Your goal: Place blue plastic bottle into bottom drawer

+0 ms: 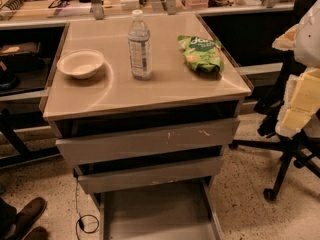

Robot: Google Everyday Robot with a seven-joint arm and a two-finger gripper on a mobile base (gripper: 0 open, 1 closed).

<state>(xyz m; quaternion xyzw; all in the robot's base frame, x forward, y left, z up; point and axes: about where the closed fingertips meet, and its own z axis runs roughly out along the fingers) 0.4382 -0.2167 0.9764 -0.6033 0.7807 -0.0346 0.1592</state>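
Blue plastic bottle (pixel 139 46): upright on cabinet top (pixel 150 91), well left of gripper (pixel 298 106), ungrasped. Gripper off right edge; opening cannot be told. Bottom drawer (pixel 160 214), below-left of it, pulled out to receive.

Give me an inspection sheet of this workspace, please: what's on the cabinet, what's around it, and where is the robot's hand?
Surface: cabinet top, smooth and beige, holding three things.
Job's things: water bottle upright near the middle, cap on; bottom drawer pulled out farthest, down at floor level.
Clutter: white bowl left of the bottle; green snack bag right of it, lying flat.
Hand: not in view.
Cables: thin black cable running down the cabinet's left side to a loop on the floor.
Surroundings: office chair at right; shoe at lower left; cluttered counter behind.
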